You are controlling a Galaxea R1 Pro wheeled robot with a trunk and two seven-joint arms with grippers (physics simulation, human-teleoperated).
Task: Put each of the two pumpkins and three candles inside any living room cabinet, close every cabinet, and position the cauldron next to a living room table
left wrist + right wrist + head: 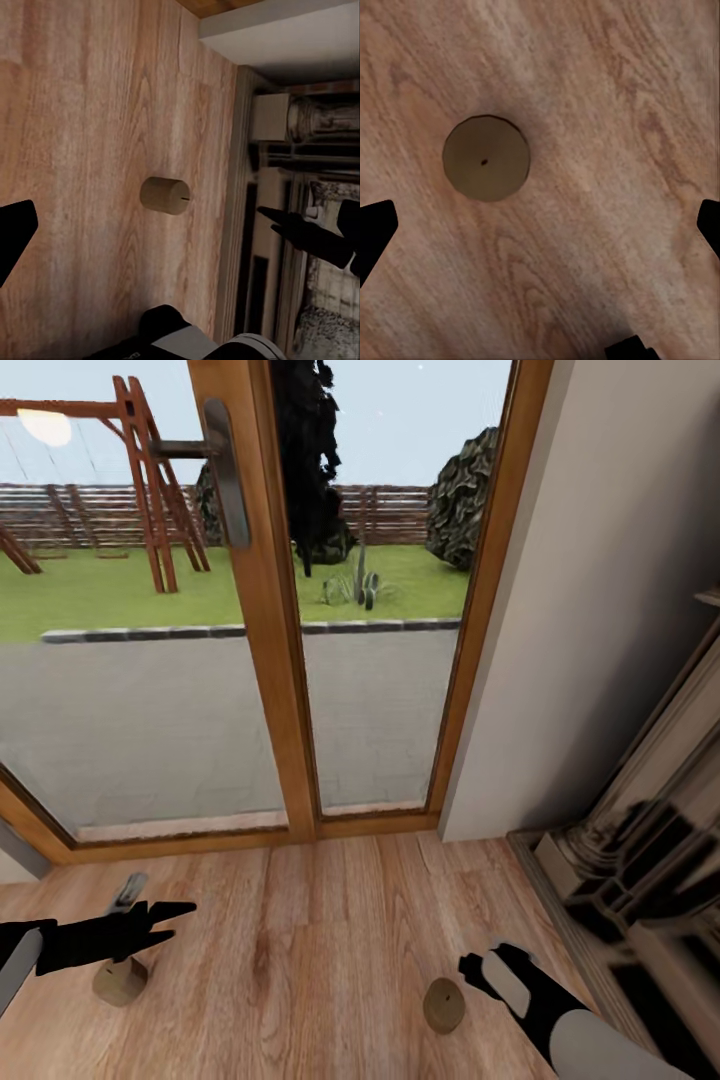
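Two candles, squat beige cylinders, stand on the wooden floor in the head view. One candle (pixel 120 980) sits just below my left gripper (pixel 175 920), whose fingers point right above it. The other candle (pixel 443 1005) stands just left of my right gripper (pixel 478 972). Seen from straight above in the right wrist view, this candle (pixel 486 157) lies between and ahead of the open right gripper (pixel 540 225), apart from both fingertips. In the left wrist view the same candle (pixel 165 195) shows beyond the wide-open left gripper (pixel 157 232). The pumpkins, cabinet, cauldron and table are out of view.
A glazed door with a wooden frame (pixel 270 660) stands straight ahead, with a garden behind it. A grey wall (pixel 600 610) runs along the right, down to a dark stone fireplace surround (pixel 640 860). Wooden floor (pixel 300 940) spreads between my arms.
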